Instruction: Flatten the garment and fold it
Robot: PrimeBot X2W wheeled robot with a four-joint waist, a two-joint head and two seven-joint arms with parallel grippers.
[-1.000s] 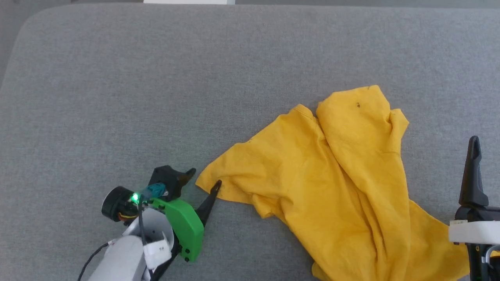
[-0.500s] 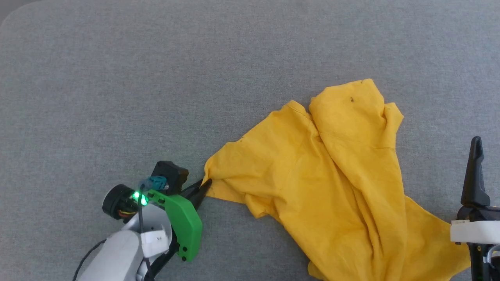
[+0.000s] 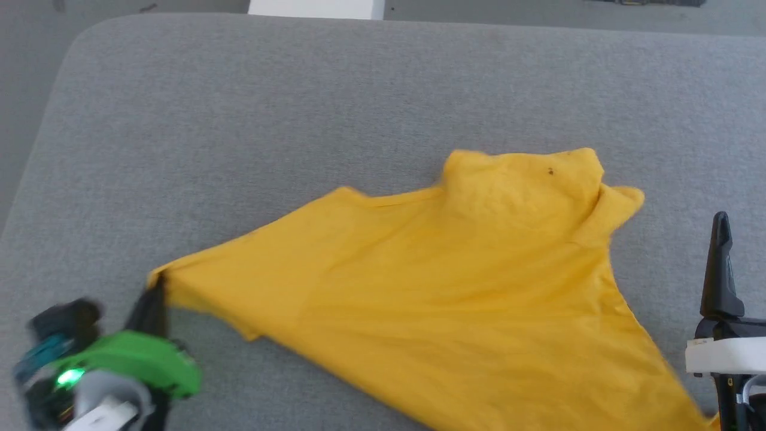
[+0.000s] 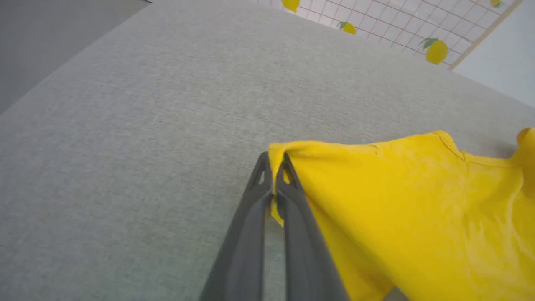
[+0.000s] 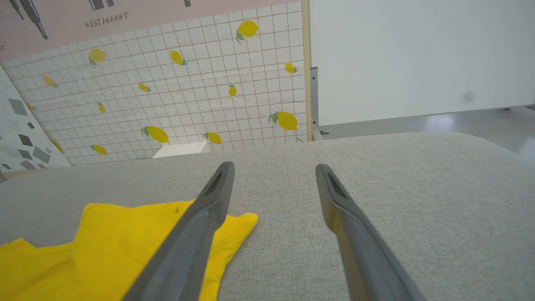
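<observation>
Grey cushion (image 3: 299, 108) is spreading under everything in the head view. The shirt (image 3: 455, 287) is lying across its middle and right, drawn into a long wedge because my left claw (image 3: 154, 299) is pinching its left corner and holding it taut. I judge this to be the flattening step. My right claw (image 3: 722, 275) is hanging at the right edge, near the shirt's lower right part.

From the left wrist, my two fingers (image 4: 259, 196) are pressing together on that yellow corner, with cloth showing between them.

From the right wrist, my right claw (image 5: 274, 175) is standing wide and empty above the cushion, with the shirt lying to its left. Behind it, a tiled wall (image 5: 188, 96) printed with lemons is showing, and a pink panel (image 5: 167, 10) above it is reading "RESTAURANT".
</observation>
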